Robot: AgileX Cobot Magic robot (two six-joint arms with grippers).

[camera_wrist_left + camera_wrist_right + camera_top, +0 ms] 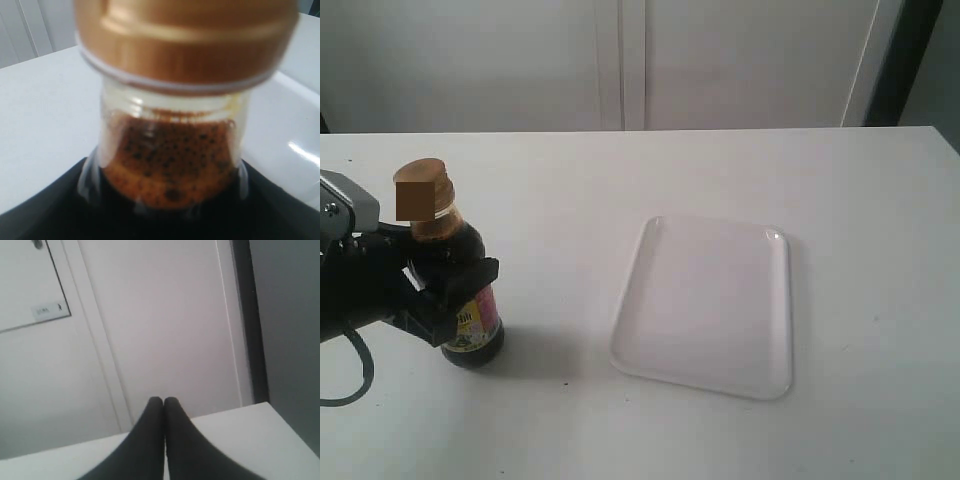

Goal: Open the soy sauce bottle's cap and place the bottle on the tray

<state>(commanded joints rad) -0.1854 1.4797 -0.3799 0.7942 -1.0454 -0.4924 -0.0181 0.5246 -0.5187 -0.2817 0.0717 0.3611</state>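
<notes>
The soy sauce bottle (463, 262) stands upright at the left of the table, dark liquid up to its neck (170, 150). Its golden-brown cap (423, 192) sits closed on top and fills the upper part of the left wrist view (185, 45). My left gripper (450, 292) is shut on the bottle's body, one black finger (470, 280) across the label. The white tray (705, 305) lies flat to the bottle's right with nothing on it; its rim (295, 130) shows behind the bottle. My right gripper (164, 401) is shut on nothing, raised and facing the wall, outside the exterior view.
The white table (620, 170) runs back to a pale wall with door panels (620, 60). A black cable (355, 370) loops below the left arm near the front left edge. The right wrist view shows a table corner (250, 425).
</notes>
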